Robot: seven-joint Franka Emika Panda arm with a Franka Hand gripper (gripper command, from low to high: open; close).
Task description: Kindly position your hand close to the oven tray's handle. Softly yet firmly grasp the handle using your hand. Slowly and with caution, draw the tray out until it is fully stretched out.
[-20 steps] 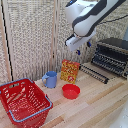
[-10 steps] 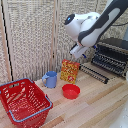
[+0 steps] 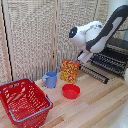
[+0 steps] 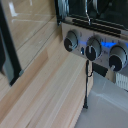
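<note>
The hand is near the oven, but the tray is not grabbed yet; I cannot tell if the hand is open

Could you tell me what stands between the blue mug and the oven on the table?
In the exterior view, an orange snack box stands between the blue mug and the oven.

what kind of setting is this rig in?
Likely a mock kitchen counter: a black toaster oven with knobs on a pale wooden table, with a blue mug and red bowl.
</note>
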